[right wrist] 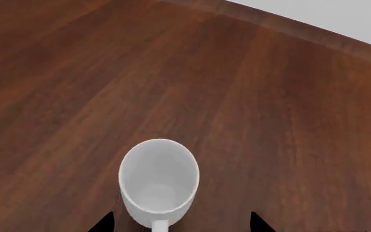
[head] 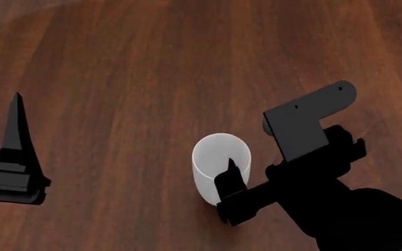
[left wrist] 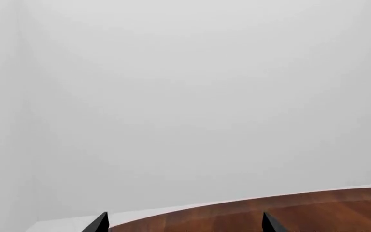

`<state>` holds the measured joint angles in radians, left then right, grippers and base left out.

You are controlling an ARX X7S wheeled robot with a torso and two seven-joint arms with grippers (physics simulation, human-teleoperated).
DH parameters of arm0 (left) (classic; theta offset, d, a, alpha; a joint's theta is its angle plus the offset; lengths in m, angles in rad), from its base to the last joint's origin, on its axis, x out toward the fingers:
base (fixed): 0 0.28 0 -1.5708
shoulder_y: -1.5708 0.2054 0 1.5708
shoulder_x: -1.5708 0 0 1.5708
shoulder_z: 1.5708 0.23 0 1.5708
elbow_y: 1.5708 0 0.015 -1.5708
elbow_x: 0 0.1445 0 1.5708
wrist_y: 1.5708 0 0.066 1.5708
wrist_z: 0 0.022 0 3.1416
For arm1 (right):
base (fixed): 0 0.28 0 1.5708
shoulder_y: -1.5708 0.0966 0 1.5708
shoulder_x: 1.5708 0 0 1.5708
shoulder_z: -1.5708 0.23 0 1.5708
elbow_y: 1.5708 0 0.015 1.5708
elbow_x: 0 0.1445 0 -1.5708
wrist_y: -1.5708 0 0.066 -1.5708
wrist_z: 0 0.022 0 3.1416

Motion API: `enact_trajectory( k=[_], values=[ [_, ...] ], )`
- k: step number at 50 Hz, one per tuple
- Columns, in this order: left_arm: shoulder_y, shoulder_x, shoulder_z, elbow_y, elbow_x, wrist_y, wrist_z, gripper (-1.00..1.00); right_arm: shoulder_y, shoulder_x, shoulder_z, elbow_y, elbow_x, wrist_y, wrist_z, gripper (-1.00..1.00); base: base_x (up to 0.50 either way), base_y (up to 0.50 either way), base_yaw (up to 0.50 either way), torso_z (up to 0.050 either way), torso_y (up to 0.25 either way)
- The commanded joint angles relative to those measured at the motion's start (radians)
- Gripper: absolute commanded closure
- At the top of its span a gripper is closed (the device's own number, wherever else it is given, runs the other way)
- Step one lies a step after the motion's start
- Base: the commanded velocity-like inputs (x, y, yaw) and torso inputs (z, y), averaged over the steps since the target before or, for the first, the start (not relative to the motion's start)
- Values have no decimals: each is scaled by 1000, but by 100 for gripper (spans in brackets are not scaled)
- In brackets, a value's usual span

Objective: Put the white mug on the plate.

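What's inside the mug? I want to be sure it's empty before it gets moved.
The mug looks empty: the right wrist view shows a bare white wall and bottom. In the head view, the right gripper covers part of the rim.

There is one white mug (head: 220, 166). It has one handle, and only a small bit of that handle shows in the right wrist view.

There is one table (head: 152, 68). It is brown wood.

There are two grippers. One is the left gripper (head: 16, 151) and one is the right gripper (head: 232, 178).

Two dark finger tips show in the left wrist view. Two dark finger tips show in the right wrist view too.

In the head view, one pointed finger of the left gripper can be seen, and one finger tip of the right gripper can be seen in front of the mug.
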<state>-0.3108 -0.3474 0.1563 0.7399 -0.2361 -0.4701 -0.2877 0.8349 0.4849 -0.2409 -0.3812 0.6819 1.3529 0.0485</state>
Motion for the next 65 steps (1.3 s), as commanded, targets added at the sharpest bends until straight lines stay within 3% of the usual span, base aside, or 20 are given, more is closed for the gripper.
enact_trajectory(
  k=[1, 65],
  values=[
    [-4, -1, 6, -10, 1, 2, -4, -100, -12, 6, -43, 48, -14, -46, -25, -100, 0, 0, 0, 0, 0],
    [-19, -22, 9, 17, -31, -37, -31, -100, 23, -55, -200, 389, -108, -235, -110, -100, 0, 0, 0, 0, 0]
  ],
)
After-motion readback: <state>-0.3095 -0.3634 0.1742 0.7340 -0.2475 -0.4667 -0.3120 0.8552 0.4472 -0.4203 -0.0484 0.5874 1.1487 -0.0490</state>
